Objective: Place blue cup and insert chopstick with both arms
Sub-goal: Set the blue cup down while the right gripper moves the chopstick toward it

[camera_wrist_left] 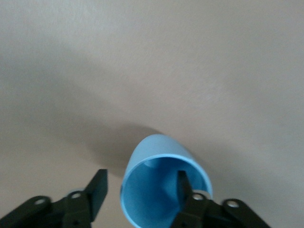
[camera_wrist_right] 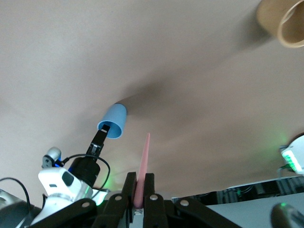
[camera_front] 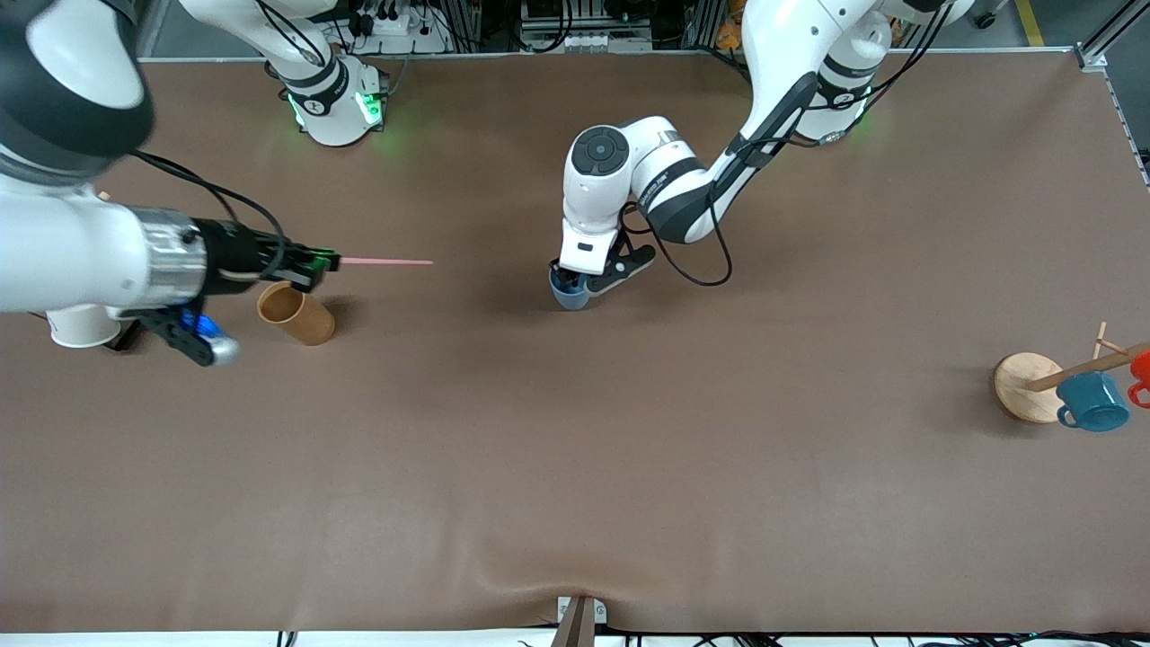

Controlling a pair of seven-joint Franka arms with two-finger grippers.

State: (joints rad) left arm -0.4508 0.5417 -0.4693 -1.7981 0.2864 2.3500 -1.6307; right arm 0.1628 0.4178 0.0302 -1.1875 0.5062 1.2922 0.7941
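Blue cup mid-desk, left gripper astride its rim, unclenched.
Right gripper grasps chopstick, levelled at it.

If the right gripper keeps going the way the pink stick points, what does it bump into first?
Probably the blue cup held by the left gripper. The right gripper aims its chopstick toward it over bare table, though height is hard to judge.

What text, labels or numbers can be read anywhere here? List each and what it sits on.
None can be read.
Left arm: a grey marking on the white link, too blurred to read.
Blue cup, chopstick and brown cup: no text visible.
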